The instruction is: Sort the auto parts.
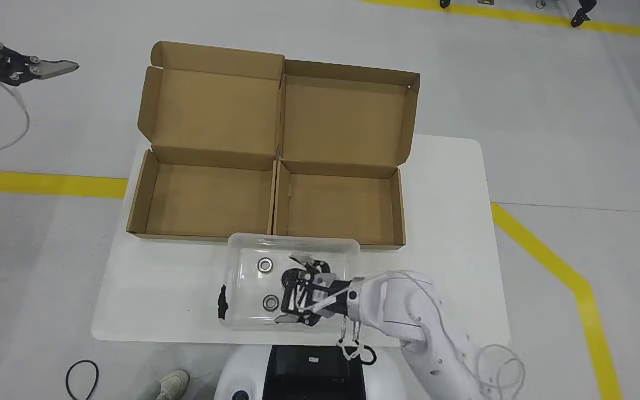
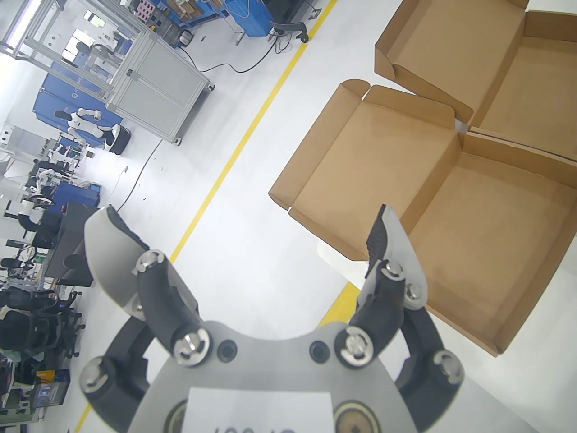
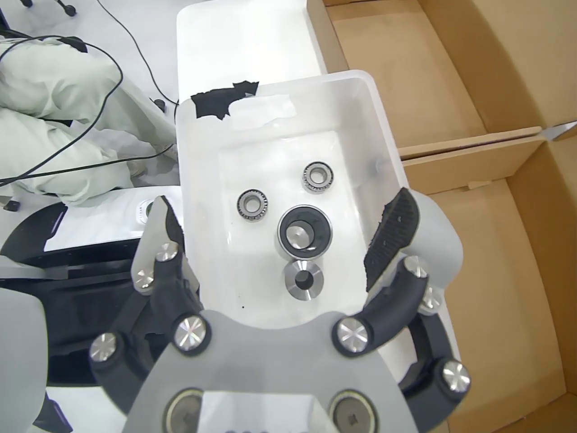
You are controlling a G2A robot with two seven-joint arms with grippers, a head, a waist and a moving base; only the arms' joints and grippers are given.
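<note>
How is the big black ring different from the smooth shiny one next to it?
The black ring is bigger, with a dark band round a silver middle; the smooth shiny ring is smaller and bare metal all over. Both are round, have a hole and lie flat in the clear tub.

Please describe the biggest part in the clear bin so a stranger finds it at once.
On the white table, beside two open cardboard boxes, stands a clear plastic bin with four round parts. The biggest part is the ring with a black face around a silver bore; its neighbours are smaller, bare metal.
</note>
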